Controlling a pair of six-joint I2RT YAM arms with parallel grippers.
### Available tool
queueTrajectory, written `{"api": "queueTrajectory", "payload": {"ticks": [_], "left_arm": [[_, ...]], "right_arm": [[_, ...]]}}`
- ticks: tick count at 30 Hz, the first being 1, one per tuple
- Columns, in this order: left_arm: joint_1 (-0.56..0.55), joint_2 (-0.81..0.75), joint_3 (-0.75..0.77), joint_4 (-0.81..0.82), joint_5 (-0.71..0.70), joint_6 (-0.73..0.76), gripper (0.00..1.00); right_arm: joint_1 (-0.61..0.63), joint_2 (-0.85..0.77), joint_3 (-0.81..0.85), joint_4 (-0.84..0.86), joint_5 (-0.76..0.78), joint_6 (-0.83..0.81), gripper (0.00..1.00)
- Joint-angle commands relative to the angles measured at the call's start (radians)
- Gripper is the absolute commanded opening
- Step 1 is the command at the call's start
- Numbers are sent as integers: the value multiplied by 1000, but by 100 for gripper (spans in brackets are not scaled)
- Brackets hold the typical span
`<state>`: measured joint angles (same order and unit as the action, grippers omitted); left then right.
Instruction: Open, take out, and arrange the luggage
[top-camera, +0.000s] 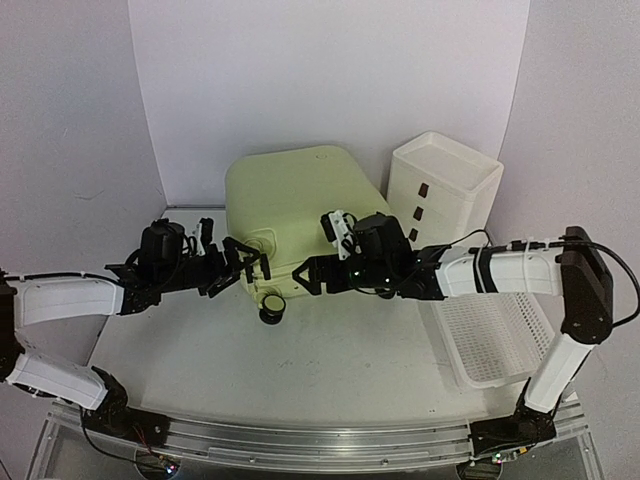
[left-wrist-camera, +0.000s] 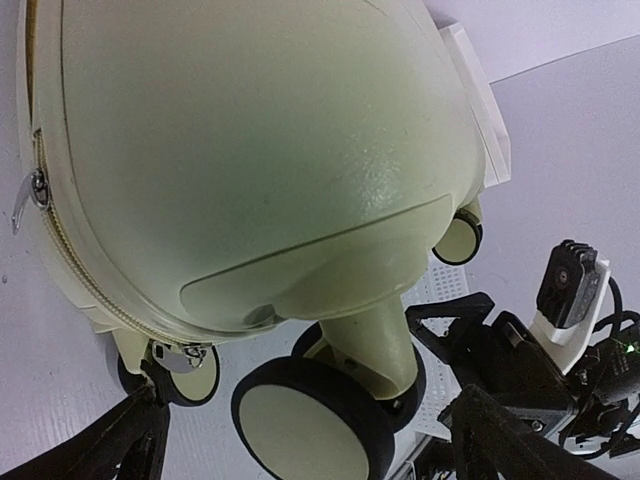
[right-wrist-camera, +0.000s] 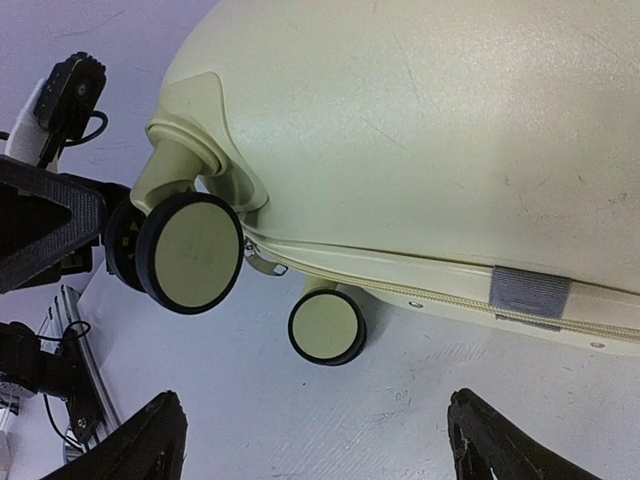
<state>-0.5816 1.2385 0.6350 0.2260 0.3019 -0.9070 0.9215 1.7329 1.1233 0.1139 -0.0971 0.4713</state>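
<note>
Both jaws wide, beside luggage (top-camera: 290, 190) edge

The suitcase (top-camera: 290, 190) has a hard plastic shell, finely pebbled, with a soft sheen. Along its seam runs a woven zipper (right-wrist-camera: 440, 302) with a shiny metal pull (left-wrist-camera: 36, 187) and a grey cloth tab (right-wrist-camera: 530, 292). Its wheels (right-wrist-camera: 190, 252) have matt black tyres. Right of the suitcase, the basket (top-camera: 495, 340) is white plastic mesh.
</note>
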Motion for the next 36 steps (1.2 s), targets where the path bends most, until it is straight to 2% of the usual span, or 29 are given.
{"api": "queueTrajectory", "payload": {"ticks": [1, 8, 16, 18, 22, 29, 33, 36], "left_arm": [[3, 52, 89, 24, 111, -22, 100], [3, 131, 158, 25, 243, 22, 100], [3, 206, 180, 23, 221, 54, 97], [3, 206, 178, 20, 206, 66, 89], [3, 185, 168, 8, 183, 112, 65], [3, 94, 170, -153, 82, 218, 47], [2, 60, 182, -206, 68, 271, 24], [3, 47, 193, -220, 68, 287, 14]], "right_arm": [[0, -83, -29, 62, 39, 10, 90], [0, -137, -87, 66, 77, 0, 90], [0, -136, -114, 71, 70, -16, 89], [0, -137, -119, 76, 74, -20, 89], [0, -132, -119, 78, 71, -35, 89], [7, -47, -87, 94, 27, -73, 84], [23, -16, -106, 165, 28, -79, 82], [34, -14, -121, 210, 32, -95, 82]]}}
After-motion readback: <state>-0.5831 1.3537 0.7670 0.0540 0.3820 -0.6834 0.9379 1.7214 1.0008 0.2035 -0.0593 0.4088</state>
